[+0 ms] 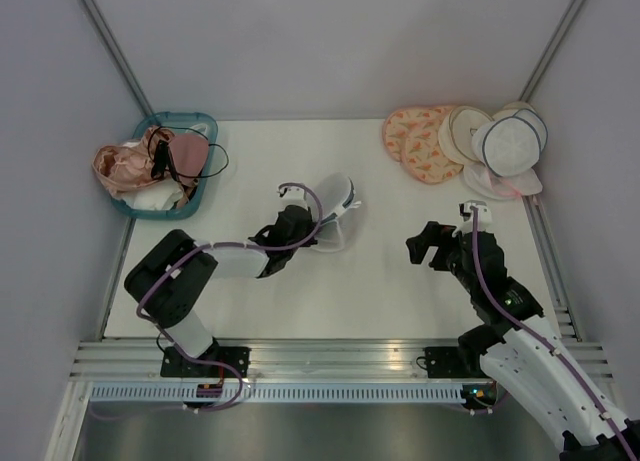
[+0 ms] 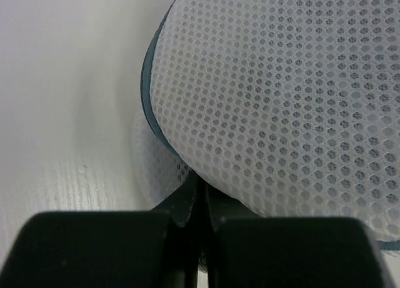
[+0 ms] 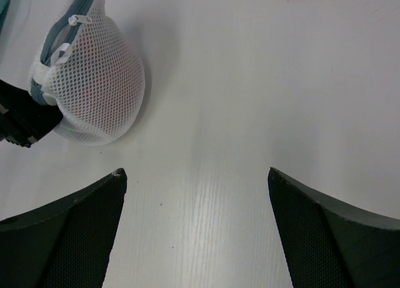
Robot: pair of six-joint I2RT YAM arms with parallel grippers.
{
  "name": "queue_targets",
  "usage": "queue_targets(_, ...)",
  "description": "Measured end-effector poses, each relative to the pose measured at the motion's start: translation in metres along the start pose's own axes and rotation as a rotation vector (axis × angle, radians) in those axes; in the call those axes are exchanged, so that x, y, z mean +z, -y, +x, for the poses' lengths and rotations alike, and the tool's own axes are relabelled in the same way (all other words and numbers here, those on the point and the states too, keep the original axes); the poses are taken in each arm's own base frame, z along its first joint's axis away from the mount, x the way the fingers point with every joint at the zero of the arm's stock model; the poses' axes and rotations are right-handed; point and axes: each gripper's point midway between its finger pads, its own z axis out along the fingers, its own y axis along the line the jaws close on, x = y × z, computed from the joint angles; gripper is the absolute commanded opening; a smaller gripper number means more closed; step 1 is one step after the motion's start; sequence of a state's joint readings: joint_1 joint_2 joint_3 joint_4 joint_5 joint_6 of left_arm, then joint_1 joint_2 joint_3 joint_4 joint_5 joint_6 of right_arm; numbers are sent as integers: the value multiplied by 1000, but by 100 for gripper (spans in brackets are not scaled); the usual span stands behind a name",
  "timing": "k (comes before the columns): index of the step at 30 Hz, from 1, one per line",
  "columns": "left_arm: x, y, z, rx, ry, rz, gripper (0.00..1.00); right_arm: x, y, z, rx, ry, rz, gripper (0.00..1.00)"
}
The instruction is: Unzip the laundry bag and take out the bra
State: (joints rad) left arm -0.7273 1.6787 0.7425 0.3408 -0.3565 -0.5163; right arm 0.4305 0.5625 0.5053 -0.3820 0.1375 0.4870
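The white mesh laundry bag (image 1: 335,213) with dark navy zipper trim lies mid-table; it also shows in the left wrist view (image 2: 281,100) and the right wrist view (image 3: 94,88). Something pinkish shows faintly through its mesh. My left gripper (image 1: 300,229) is shut on the bag's edge, fingers (image 2: 187,203) pinched together under the mesh. My right gripper (image 1: 425,246) is open and empty, to the bag's right over bare table, fingers (image 3: 75,219) spread wide. White zipper pulls (image 3: 74,19) sit on the bag's trim.
A teal basket (image 1: 205,126) with pink and black bras stands at the back left. A pile of peach, cream and white mesh round bags (image 1: 470,146) lies at the back right. Walls close the sides and back.
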Motion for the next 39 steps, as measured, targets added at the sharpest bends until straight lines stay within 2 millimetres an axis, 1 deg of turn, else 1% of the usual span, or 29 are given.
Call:
queue_targets(4,-10,0,7,-66,22,99,2,1,0,2,-1,-9,3,98)
queue_targets(6,-13,6,9,-91,27,180,2,1,-1,3,-2,-16,-7,98)
queue_targets(8,-19,17,12,-106,17,294,2,1,-5,5,-2,-25,-28,98)
queue_targets(11,-25,33,14,-121,-11,466,2,2,-17,4,3,-34,-87,98)
queue_targets(13,-27,44,19,-133,-45,592,2,4,-26,3,14,-37,-133,98)
queue_targets(16,-33,49,29,-146,-85,721,2,11,-41,7,39,-63,-200,98)
queue_targets(19,-48,51,38,-139,-119,815,2,19,-50,14,81,-89,-240,98)
queue_targets(24,-65,63,39,-107,-134,927,2,33,-67,24,191,-144,-308,98)
queue_targets(26,-69,65,40,-99,-144,954,2,38,-71,31,233,-170,-328,95)
queue_targets(28,-71,66,40,-96,-150,969,2,42,-71,41,275,-200,-326,95)
queue_targets(29,-71,66,39,-94,-151,974,2,42,-71,43,288,-208,-321,86)
queue_targets(30,-70,67,37,-93,-147,978,2,42,-71,43,305,-212,-317,86)
queue_targets(32,-68,65,36,-95,-145,974,2,42,-70,45,315,-218,-307,82)
queue_targets(34,-65,63,35,-100,-145,967,2,41,-64,51,322,-242,-277,81)
queue_targets(37,-62,60,33,-104,-141,960,2,38,-48,65,323,-284,-190,82)
queue_targets(39,-61,60,33,-104,-139,959,2,33,-40,69,321,-292,-150,82)
